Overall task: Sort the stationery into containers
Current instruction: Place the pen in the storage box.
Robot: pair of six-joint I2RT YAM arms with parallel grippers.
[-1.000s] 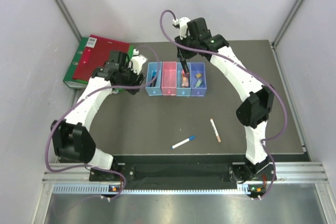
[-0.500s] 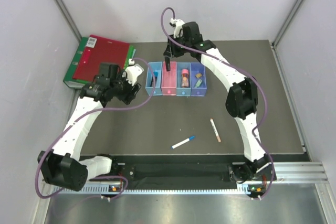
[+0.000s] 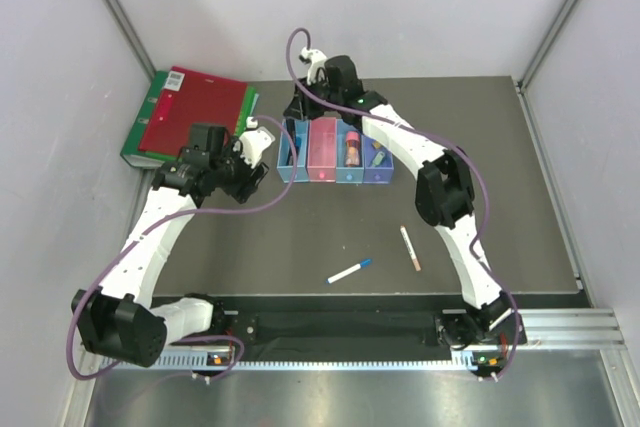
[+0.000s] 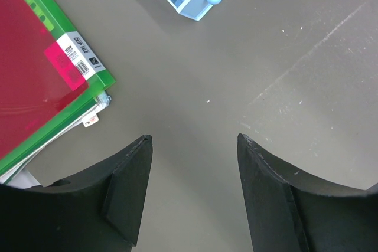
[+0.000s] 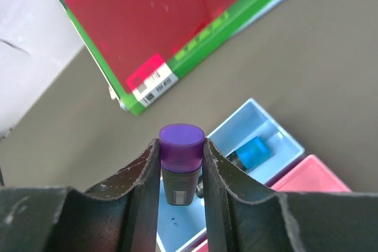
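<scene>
Binder label (image 4: 80, 51): "CLIP FILE", beside a barcode.
Left gripper (image 4: 194, 140): jaws spread over table (image 4: 283, 87).
First bin (image 5: 282, 137): I see blue-black highlighter (image 5: 253, 152) inside.
Right gripper (image 5: 181, 143): clamped on purple-black highlighter (image 5: 180, 172) above that bin.
Third bin (image 3: 349, 177): pink-capped bottle (image 3: 352, 150).
Near table: white blue-capped pen (image 3: 350, 272), pinkish pen (image 3: 409, 247), loose.

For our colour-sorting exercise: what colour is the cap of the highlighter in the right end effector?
Purple, on the highlighter; clearest in right wrist view.
</scene>
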